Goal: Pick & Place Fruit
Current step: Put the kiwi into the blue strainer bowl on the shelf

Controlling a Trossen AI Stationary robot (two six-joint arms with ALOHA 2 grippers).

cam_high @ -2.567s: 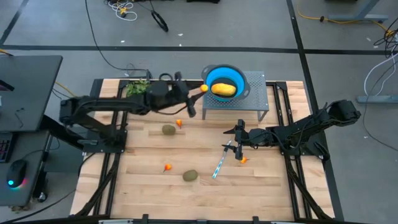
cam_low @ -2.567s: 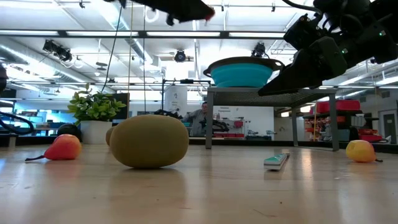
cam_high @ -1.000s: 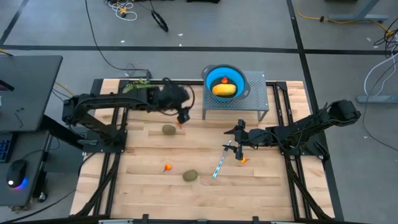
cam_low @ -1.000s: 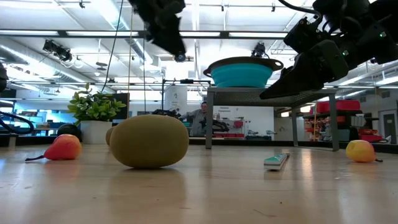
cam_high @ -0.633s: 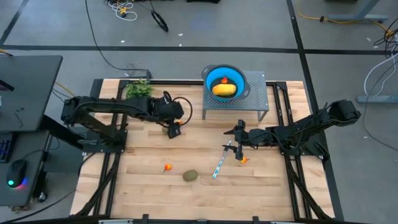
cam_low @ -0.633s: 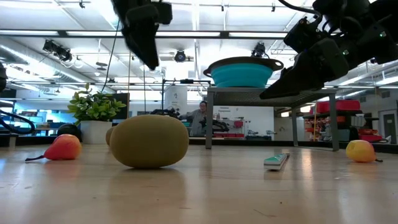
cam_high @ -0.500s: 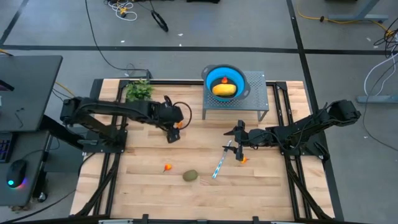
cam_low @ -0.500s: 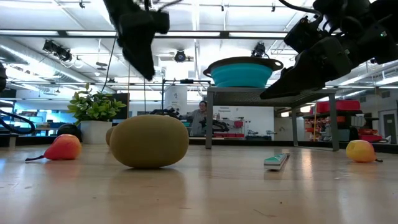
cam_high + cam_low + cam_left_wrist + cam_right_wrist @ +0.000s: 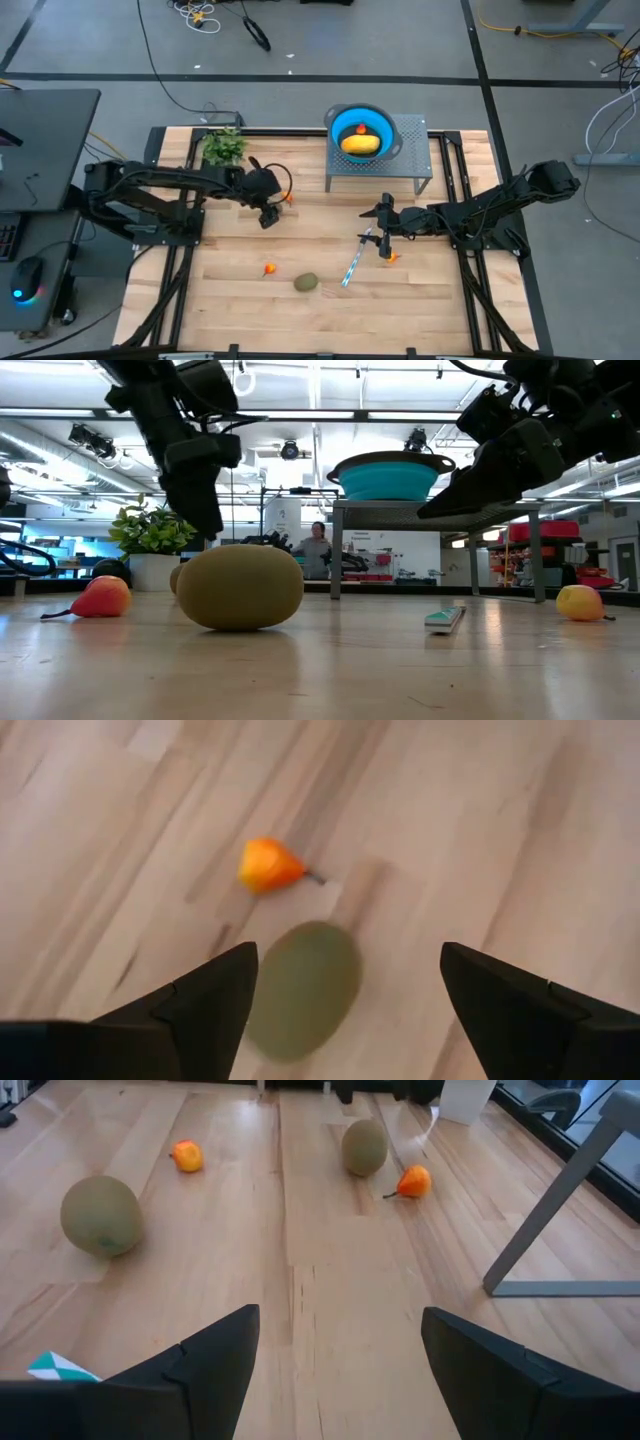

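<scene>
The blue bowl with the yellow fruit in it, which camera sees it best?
The high view: it looks down into the blue bowl and shows the yellow fruit. The low view shows only the bowl's side. Neither wrist view shows it.

Grey floor with cables, bright ceiling lights beyond.

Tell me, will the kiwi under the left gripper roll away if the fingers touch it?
The kiwi looks smoothly oval and lies loose on the table, so a one-sided touch may roll it. The open left gripper is still above it; closing evenly should probably trap it once the fingers are down around it.
</scene>
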